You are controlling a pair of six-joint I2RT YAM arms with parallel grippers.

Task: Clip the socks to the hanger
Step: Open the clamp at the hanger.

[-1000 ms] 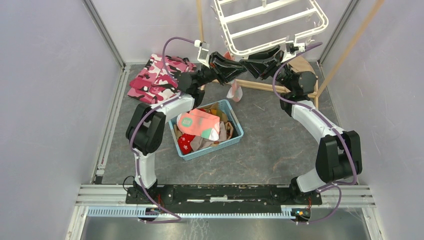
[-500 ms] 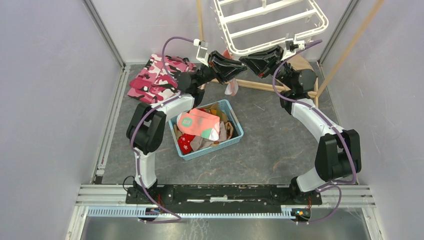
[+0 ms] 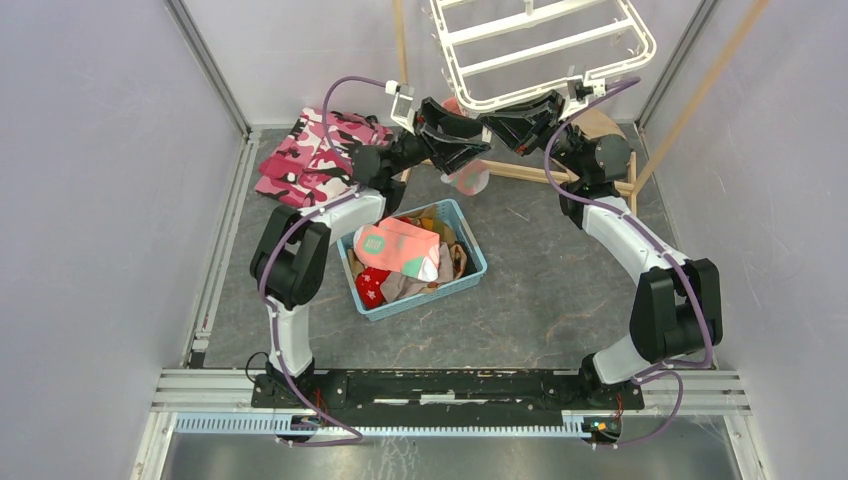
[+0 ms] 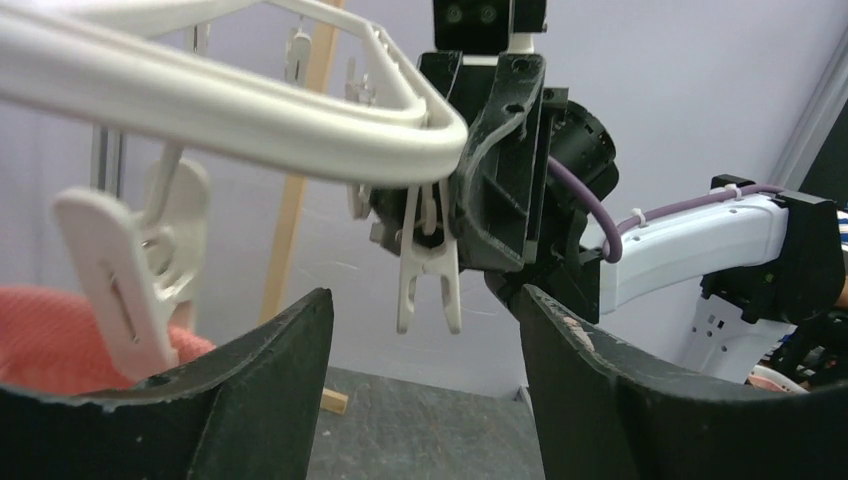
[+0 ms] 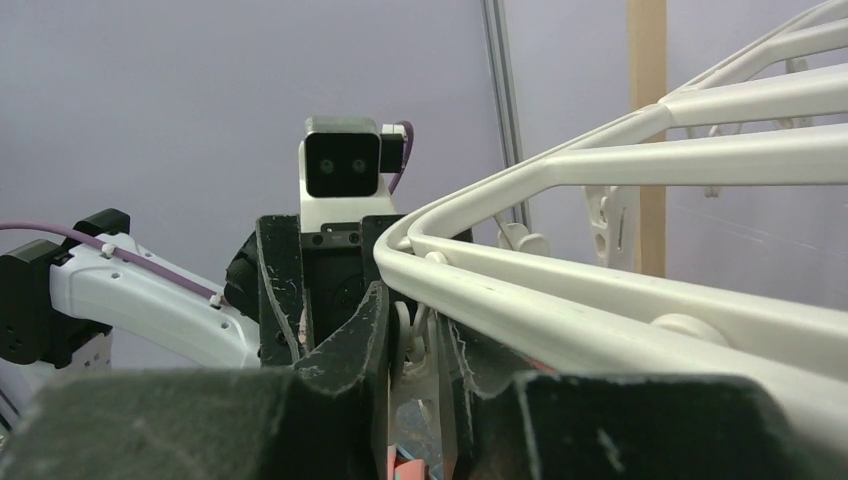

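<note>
The white barred hanger hangs over the desk's far edge, crossbars running left to right; its full length is cut off. A salmon sock shows beneath its near corner. The right pincer pinches a clip peg there, and the left pincer gapes empty.

I'm driving a robot test cell here, a lab set-up rather than anyone's home. Plain lavender wall panels box the space in on the left, right and far sides, held by bare aluminium posts. The left arm and right arm are bolted to a metal rail at the near edge of a grey table, and purple cables loop along them. The blue basket and white hanger look like staged props, though I can't see past the panels.
</note>
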